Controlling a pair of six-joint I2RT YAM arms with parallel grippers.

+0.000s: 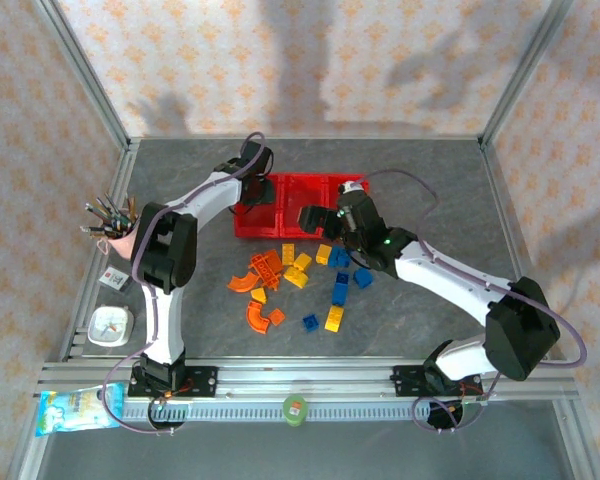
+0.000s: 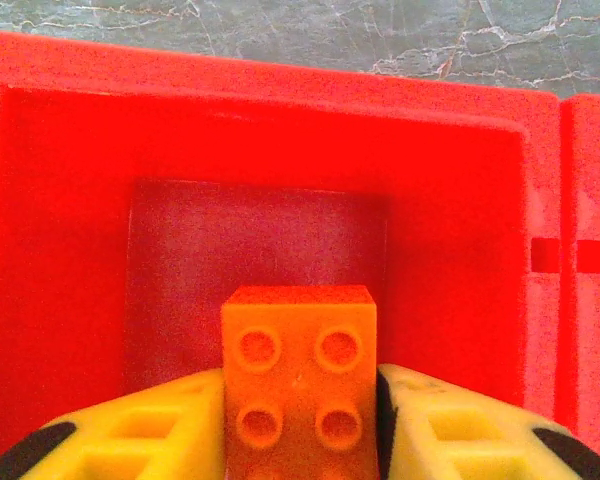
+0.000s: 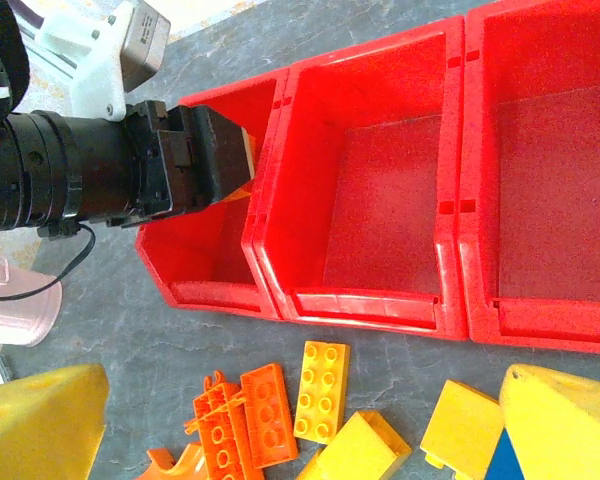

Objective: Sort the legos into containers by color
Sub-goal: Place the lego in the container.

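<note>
My left gripper [image 1: 250,192] hangs over the leftmost of three joined red bins [image 1: 280,232], opening around an orange four-stud brick [image 2: 300,380] between its yellow fingers [image 2: 150,430] above that bin's floor [image 2: 250,250]. The right wrist view shows this gripper [image 3: 220,155] at the left bin [image 3: 210,290]; the middle bin [image 3: 365,305] and right bin [image 3: 550,325] hold nothing. Orange, yellow and blue bricks [image 1: 295,275] lie scattered in front of the bins. My right gripper [image 3: 300,420] is open, high over a yellow eight-stud brick [image 3: 322,390] beside orange bricks [image 3: 245,425].
A pink cup of pens [image 1: 115,225] stands at the table's left edge, with a small box [image 1: 115,280] and a white round object [image 1: 110,325] nearer me. A snack bag [image 1: 75,410] and a green item [image 1: 295,410] rest on the front rail.
</note>
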